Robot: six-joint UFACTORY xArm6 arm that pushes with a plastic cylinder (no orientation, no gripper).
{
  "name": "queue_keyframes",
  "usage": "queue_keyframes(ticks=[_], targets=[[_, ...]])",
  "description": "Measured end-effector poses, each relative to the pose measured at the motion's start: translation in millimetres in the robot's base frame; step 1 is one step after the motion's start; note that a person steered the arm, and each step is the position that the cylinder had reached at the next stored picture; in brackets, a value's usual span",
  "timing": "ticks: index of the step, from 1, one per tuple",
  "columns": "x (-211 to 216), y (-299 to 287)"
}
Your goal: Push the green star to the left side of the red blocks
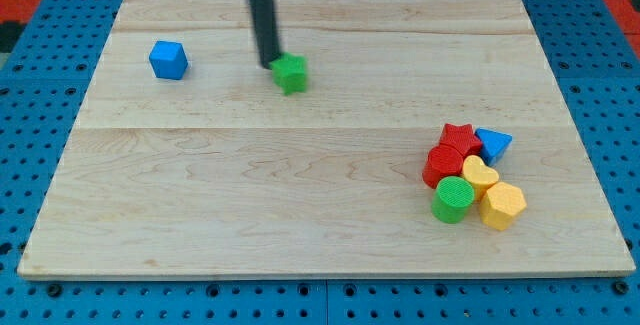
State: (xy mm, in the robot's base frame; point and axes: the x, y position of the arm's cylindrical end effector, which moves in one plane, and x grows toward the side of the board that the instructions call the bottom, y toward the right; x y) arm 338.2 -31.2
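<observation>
The green star [291, 73] lies in the upper middle of the wooden board [250, 185]. My tip [272, 63] touches or nearly touches its upper left side; the dark rod rises from there to the view's top. The red blocks sit at the lower right: a red star [460, 138] and, just below it, a second red block [441, 166] of rounded shape. The green star is far to their left and higher in the view.
A blue cube [168, 60] lies at the upper left. Packed around the red blocks are a blue triangle [493, 144], a yellow heart [480, 176], a yellow hexagon [502, 205] and a green cylinder [453, 199]. A blue pegboard [40, 25] surrounds the board.
</observation>
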Motion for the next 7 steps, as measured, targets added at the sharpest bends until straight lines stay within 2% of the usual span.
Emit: queue_keyframes(ticks=[1, 2, 4, 7], targets=[[22.6, 64.1], [47.3, 83.0], [52.2, 47.8], [121.9, 51.0]])
